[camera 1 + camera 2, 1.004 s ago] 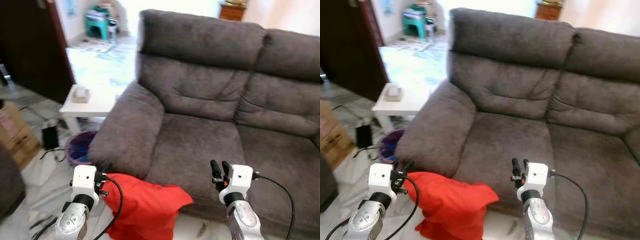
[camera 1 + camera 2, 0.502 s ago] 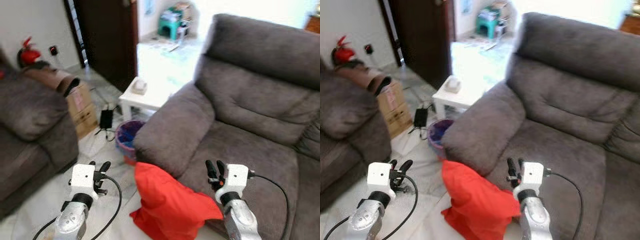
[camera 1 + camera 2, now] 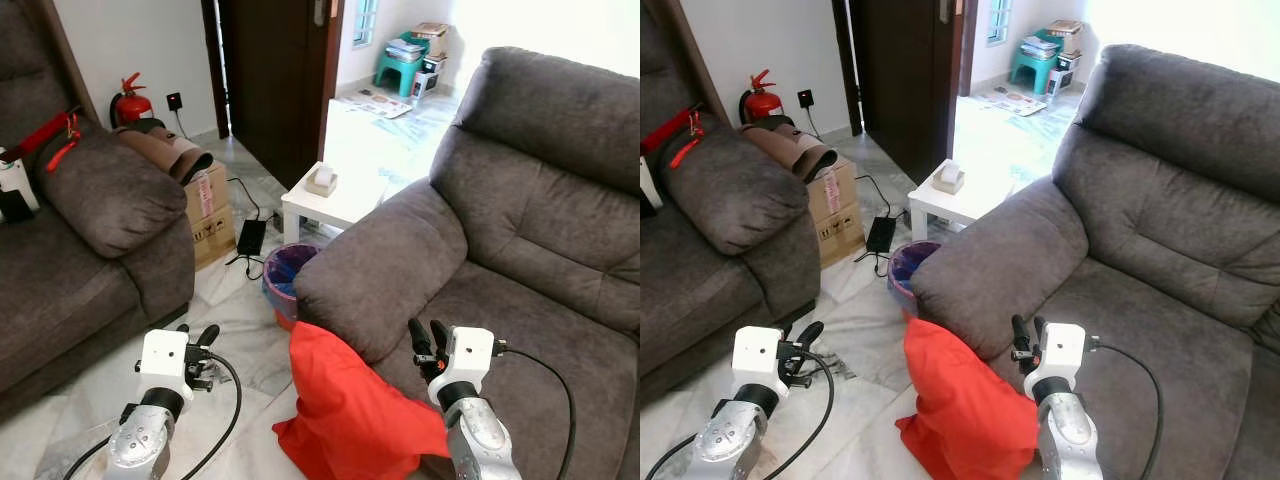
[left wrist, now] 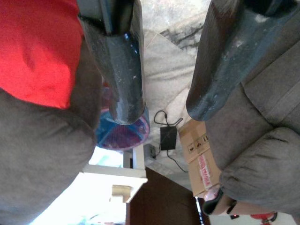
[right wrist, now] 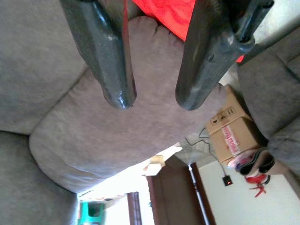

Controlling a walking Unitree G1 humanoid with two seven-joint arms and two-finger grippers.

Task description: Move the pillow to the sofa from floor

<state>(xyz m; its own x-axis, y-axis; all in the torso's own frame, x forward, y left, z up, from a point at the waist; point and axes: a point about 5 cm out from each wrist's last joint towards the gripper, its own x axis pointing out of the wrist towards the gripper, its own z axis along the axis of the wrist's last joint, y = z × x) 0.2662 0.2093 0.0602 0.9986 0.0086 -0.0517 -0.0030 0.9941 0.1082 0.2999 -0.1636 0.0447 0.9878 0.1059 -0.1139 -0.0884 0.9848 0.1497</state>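
- Where it lies now, the red pillow (image 3: 345,415) is on the floor (image 3: 235,330), slumped against the front of the grey sofa (image 3: 520,260), just below the sofa's armrest (image 3: 385,265) and between the robot's two arms.
- Its long axis runs up and down the sofa front, the top corner leaning on the armrest and the wider bottom spreading out over the tiles.
- Both arms are held low in front of the robot, and the pillow sits below and between them; the right gripper (image 3: 427,335) is the nearer one, hovering just above the pillow's right edge over the seat, while the left gripper (image 3: 197,335) is a bit further off over bare floor.
- Both pairs of fingers stand apart with nothing in them; the pillow shows at the top edge of each wrist view.
- To look at, the pillow is plain bright red cloth, soft and creased, limp rather than plump, so I'd guess it will sag when picked up.
- Behind it, beside the armrest, stand a bin (image 3: 288,275) and a small white table (image 3: 335,200).
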